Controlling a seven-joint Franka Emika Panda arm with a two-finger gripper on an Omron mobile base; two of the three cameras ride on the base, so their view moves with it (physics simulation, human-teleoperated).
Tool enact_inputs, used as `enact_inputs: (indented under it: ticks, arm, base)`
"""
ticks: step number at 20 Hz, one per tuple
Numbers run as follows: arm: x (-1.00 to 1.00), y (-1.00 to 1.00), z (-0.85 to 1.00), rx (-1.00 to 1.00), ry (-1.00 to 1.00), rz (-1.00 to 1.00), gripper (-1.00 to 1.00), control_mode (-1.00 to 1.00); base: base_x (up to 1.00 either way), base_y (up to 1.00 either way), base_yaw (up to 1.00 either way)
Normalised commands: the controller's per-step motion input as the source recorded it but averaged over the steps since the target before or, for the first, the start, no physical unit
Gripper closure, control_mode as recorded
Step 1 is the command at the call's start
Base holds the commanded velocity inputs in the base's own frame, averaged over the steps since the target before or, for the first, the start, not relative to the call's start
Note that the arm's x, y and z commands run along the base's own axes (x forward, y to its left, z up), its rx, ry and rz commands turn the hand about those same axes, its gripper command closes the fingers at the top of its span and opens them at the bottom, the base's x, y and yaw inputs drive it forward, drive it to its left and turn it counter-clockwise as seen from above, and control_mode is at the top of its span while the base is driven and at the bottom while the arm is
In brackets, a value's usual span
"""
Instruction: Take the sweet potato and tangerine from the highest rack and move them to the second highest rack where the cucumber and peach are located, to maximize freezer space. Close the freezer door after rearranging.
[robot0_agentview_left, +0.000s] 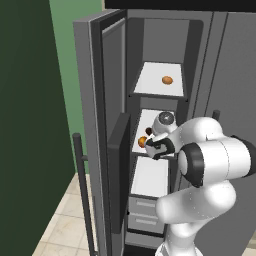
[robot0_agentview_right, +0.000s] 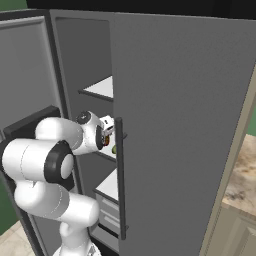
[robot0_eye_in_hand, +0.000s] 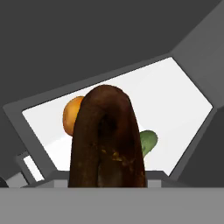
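While my jaws grip the potato (robot0_eye_in_hand: 107, 140), they hang over the second rack (robot0_eye_in_hand: 175, 105).
Beyond them sit peach (robot0_eye_in_hand: 71, 114) and cucumber (robot0_eye_in_hand: 148, 142).

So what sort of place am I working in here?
Most likely a home kitchen, at an open freezer: white shelf racks holding produce such as a tangerine and a peach, grey drawers below, and a stone-look counter alongside.
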Motion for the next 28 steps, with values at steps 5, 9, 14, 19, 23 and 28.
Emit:
enact_inputs:
  ticks: [5, 9, 14, 19, 23, 28]
  arm:
    - [0.54, 0.00, -0.19, 0.00, 0.12, 0.04, 1.00, -1.00]
    - [0.55, 0.00, -0.18, 0.00, 0.18, 0.00, 1.00, -1.00]
    - [0.50, -0.01, -0.27, 0.00, 0.11, 0.01, 1.00, -1.00]
    - [0.34, -0.05, -0.40, 0.00, 0.00, 0.05, 1.00, -1.00]
    - [0.42, -0.06, -0.36, 0.00, 0.01, 0.05, 1.00, -1.00]
    - [0.42, -0.03, -0.41, 0.00, 0.07, 0.05, 1.00, -1.00]
  base:
    - [0.00, 0.00, 0.00]
    - [0.00, 0.00, 0.00]
    - [0.00, 0.00, 0.00]
    - [0.00, 0.00, 0.00]
    - [0.00, 0.00, 0.00]
    - [0.00, 0.00, 0.00]
